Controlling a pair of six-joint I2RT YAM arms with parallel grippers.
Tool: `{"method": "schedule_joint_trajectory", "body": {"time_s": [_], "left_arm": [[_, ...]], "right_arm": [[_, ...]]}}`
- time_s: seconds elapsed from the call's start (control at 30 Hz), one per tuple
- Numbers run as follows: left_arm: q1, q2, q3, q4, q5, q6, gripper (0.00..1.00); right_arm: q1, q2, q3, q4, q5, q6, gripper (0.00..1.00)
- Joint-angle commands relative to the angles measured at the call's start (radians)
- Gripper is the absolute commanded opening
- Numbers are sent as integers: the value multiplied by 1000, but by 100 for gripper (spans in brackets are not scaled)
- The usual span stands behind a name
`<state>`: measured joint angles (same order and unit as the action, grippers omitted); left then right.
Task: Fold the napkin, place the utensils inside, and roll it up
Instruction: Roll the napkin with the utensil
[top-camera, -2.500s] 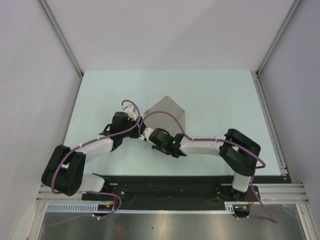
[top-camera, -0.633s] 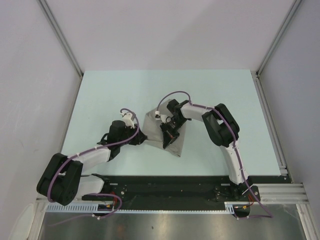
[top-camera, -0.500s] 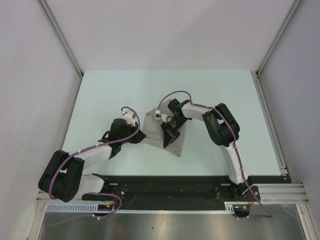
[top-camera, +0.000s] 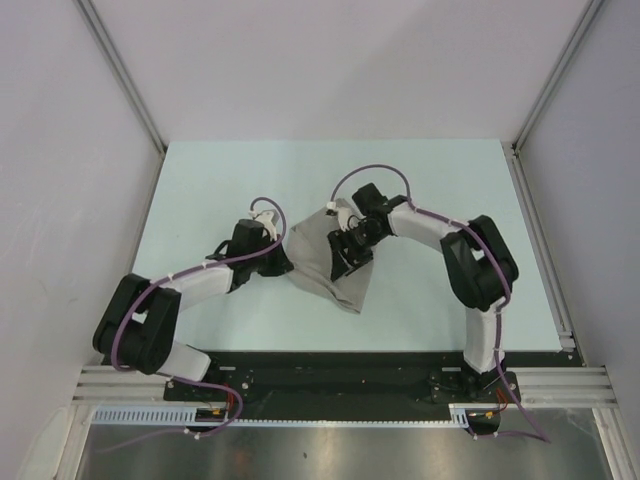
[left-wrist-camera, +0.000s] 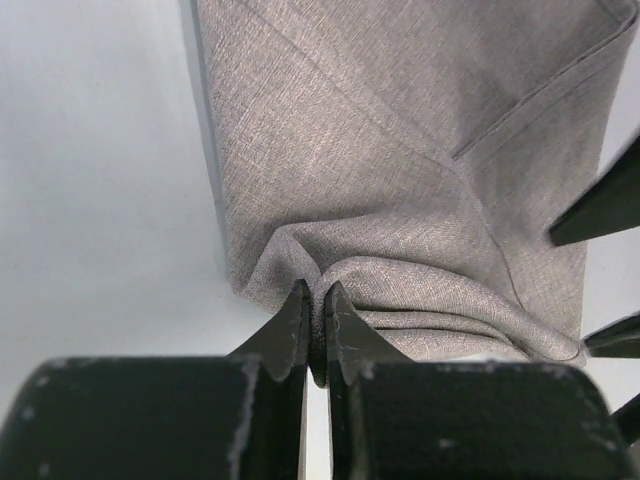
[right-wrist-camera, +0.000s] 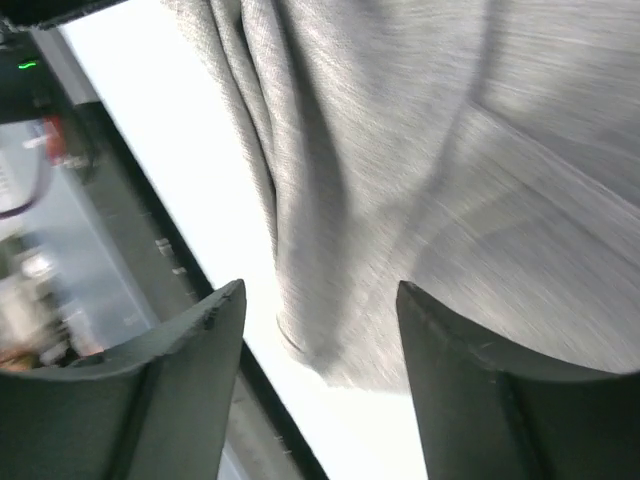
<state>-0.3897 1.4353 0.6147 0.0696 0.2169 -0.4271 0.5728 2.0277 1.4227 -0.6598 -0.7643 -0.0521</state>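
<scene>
The grey-beige napkin (top-camera: 325, 268) lies folded and rumpled on the middle of the table. My left gripper (top-camera: 283, 262) is at its left edge, shut on a pinched fold of the cloth (left-wrist-camera: 400, 150); the left gripper's (left-wrist-camera: 314, 300) jaws are pressed together with fabric between the tips. Over the napkin's upper right part hangs my right gripper (top-camera: 350, 252). In the right wrist view the right gripper (right-wrist-camera: 320, 300) is open, and the napkin (right-wrist-camera: 420, 150) lies below its spread fingers, not held. The utensils are out of view.
The pale green table (top-camera: 200, 190) is walled on the left, right and back. A black rail (top-camera: 330, 365) with the arm bases runs along its near edge. The right gripper's dark fingertips (left-wrist-camera: 600, 205) show at the right edge of the left wrist view.
My right gripper has opened, let go of the napkin and risen a little above it. My left gripper has shut on the napkin's left edge. The cloth has shifted slightly.
</scene>
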Motion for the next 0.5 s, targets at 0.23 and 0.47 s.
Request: {"method": "schedule_joint_trajectory", "body": {"time_s": [0.23, 0.47], "left_arm": [[14, 36, 57, -60, 52, -22, 0], [18, 39, 60, -62, 64, -27, 0]], "right_arm": [[212, -372, -349, 360, 612, -14, 75], [424, -402, -435, 506, 902, -48, 78]]}}
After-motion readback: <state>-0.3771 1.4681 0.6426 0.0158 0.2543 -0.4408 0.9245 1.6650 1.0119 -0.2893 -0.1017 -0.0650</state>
